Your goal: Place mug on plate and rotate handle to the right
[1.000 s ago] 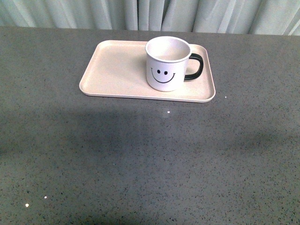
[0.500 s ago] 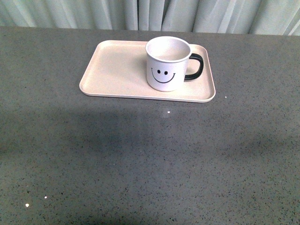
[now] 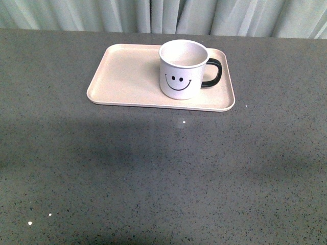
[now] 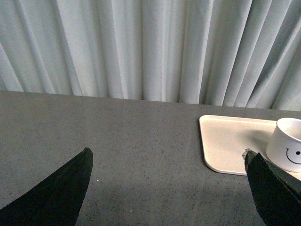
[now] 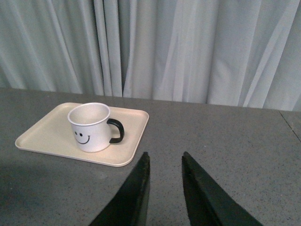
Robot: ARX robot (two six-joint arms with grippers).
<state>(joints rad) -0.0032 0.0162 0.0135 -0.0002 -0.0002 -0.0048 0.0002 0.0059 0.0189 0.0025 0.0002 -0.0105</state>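
Grey speckled worktop (image 3: 163,173), pale curtains behind. Mug (image 3: 183,69) upright on plate (image 3: 122,76), handle (image 3: 213,73) pointing right, unchanged over the last second; likely finished. Left end effector (image 4: 169,188) spread wide, right end effector (image 5: 164,188) narrow, both empty.

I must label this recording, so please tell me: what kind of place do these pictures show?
Probably an indoor test bench, not a real kitchen: a grey speckled tabletop, pale pleated curtains behind it, and only a mug on a pink plate.
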